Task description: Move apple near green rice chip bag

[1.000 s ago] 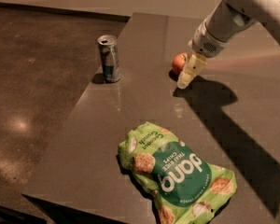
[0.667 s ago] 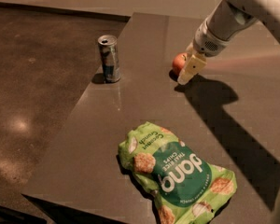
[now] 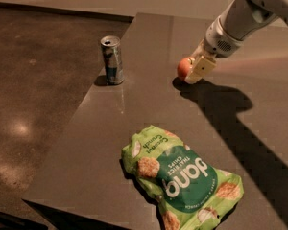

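The small red-orange apple [image 3: 183,67] sits on the grey table [image 3: 149,104] at the back, right of centre. My gripper [image 3: 192,74] comes down from the upper right and is right at the apple, its cream tip covering the apple's right side. The green rice chip bag [image 3: 178,178] lies flat and crinkled near the table's front edge, well in front of the apple and apart from it.
A slim silver-blue drink can [image 3: 112,60] stands upright near the table's left edge, left of the apple. The table's left edge runs diagonally, with dark floor [image 3: 33,104] beyond it. My arm casts a long shadow [image 3: 240,123] across the right side.
The gripper has shifted very slightly at the apple. The apple, can and bag stay where they were.
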Action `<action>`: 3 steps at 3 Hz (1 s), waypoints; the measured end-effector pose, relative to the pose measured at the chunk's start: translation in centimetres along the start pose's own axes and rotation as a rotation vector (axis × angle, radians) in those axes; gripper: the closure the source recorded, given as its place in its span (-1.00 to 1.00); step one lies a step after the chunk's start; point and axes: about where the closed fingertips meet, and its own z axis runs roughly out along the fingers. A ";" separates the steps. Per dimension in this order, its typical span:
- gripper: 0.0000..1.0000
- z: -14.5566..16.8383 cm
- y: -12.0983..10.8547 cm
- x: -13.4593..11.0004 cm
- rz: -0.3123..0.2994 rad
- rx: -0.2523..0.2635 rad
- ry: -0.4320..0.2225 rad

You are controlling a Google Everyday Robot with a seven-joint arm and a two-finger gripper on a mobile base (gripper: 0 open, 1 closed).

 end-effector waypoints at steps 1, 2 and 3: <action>0.97 -2.5 3.9 0.3 0.004 -0.044 -0.046; 1.00 -4.6 8.0 1.1 -0.019 -0.085 -0.077; 1.00 -5.7 11.8 1.5 -0.087 -0.143 -0.109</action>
